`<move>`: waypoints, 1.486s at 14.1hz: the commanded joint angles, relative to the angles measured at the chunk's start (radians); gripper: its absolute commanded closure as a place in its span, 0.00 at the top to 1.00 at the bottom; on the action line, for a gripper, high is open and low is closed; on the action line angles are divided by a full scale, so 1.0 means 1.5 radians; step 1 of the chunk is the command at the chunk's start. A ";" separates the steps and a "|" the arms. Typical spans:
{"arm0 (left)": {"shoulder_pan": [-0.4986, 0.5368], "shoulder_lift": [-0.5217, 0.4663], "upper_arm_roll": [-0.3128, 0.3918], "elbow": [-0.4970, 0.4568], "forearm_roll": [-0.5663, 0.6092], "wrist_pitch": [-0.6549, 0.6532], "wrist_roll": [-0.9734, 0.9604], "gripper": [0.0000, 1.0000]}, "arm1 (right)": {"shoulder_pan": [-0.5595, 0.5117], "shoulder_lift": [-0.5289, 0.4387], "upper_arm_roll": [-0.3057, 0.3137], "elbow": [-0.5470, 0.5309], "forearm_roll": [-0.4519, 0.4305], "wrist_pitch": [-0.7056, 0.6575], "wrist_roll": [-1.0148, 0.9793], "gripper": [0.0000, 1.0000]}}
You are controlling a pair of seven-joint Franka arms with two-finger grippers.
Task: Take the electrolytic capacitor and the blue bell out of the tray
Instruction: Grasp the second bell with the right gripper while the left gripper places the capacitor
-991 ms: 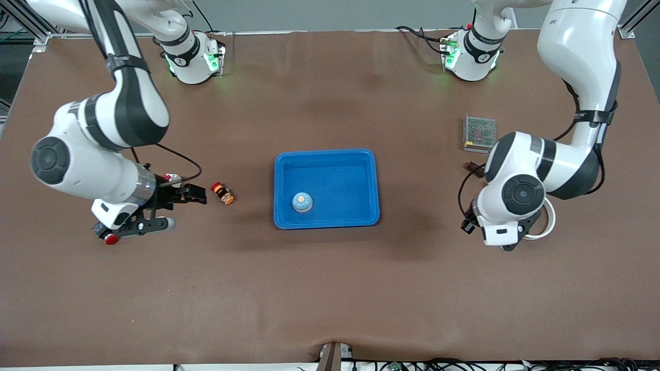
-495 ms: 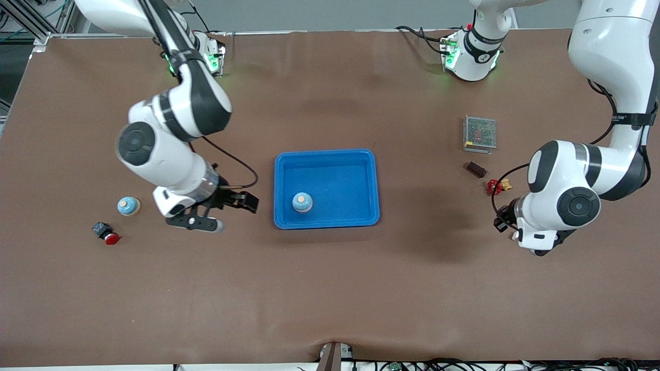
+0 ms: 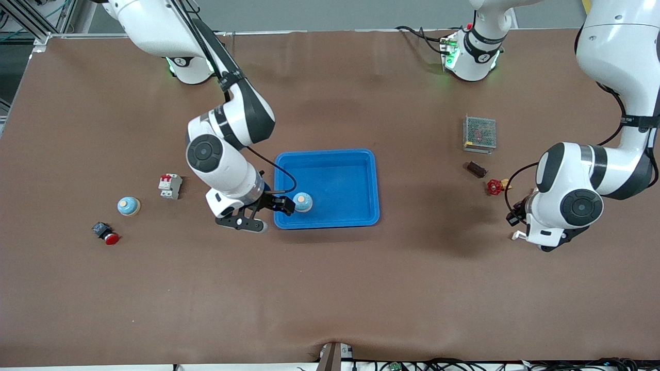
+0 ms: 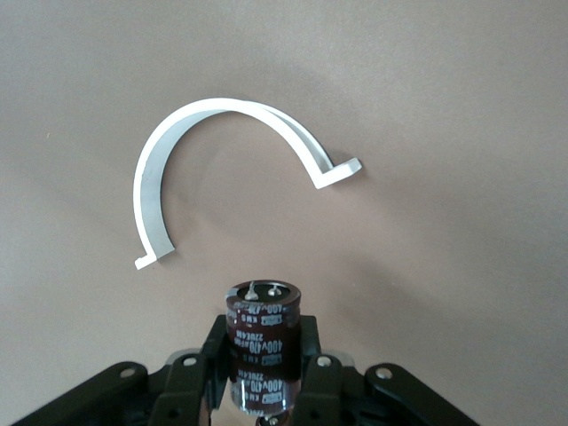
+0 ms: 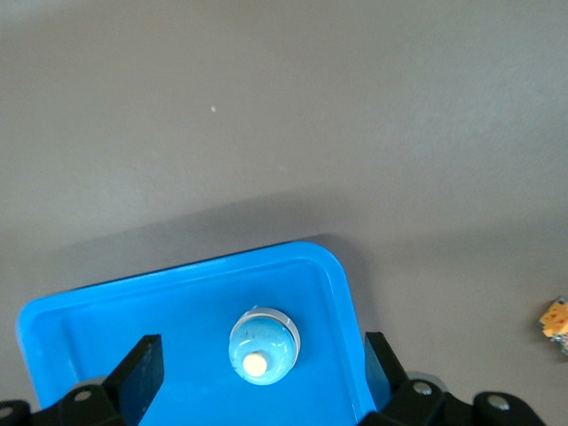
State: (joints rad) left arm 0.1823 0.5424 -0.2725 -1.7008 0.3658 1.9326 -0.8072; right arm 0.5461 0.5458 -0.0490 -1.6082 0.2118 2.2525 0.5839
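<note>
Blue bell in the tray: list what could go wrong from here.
1. The right gripper, open, straddles the tray rim; a finger could catch that rim on descent.
2. The blue bell is domed, so the fingers might slip off it.
3. The left gripper holds the electrolytic capacitor near a white curved clip and might drop it there.

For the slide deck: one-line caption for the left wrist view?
Left gripper, jaws shut on the electrolytic capacitor, over the brown table beside a white curved plastic clip.
</note>
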 commanded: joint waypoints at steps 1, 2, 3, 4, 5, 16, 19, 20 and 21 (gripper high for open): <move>0.018 0.000 -0.009 -0.035 0.015 0.043 0.008 0.00 | 0.023 0.023 -0.008 0.009 -0.009 0.002 0.005 1.00; 0.018 0.001 -0.009 -0.053 0.015 0.072 0.008 0.00 | 0.027 0.026 -0.008 0.008 -0.013 0.002 0.005 1.00; 0.020 0.001 -0.008 -0.071 0.015 0.099 0.008 0.00 | 0.031 0.031 -0.008 0.008 -0.013 0.002 0.005 1.00; 0.026 0.002 -0.008 -0.087 0.015 0.124 0.008 0.00 | 0.033 0.033 -0.008 0.006 -0.013 0.002 0.005 1.00; 0.029 0.002 -0.008 -0.101 0.018 0.141 0.008 0.00 | 0.038 0.037 -0.008 0.006 -0.013 0.002 0.007 1.00; 0.079 0.026 -0.010 -0.172 0.018 0.282 -0.005 0.04 | 0.084 0.055 -0.009 -0.056 -0.016 0.093 0.011 1.00; 0.078 0.025 -0.011 -0.168 0.018 0.282 -0.004 0.58 | 0.088 0.067 -0.010 -0.056 -0.016 0.108 0.011 1.00; 0.077 0.023 -0.011 -0.168 0.018 0.282 -0.004 0.80 | 0.089 0.072 -0.010 -0.056 -0.019 0.113 0.011 1.00; 0.076 0.021 -0.014 -0.167 0.018 0.282 -0.004 1.00 | 0.089 0.075 -0.010 -0.055 -0.027 0.114 0.011 1.00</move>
State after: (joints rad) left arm 0.2875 0.5841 -0.2808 -1.9366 0.3707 2.3307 -0.8063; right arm 0.6618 0.6474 -0.0519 -1.6906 0.1992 2.4064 0.5837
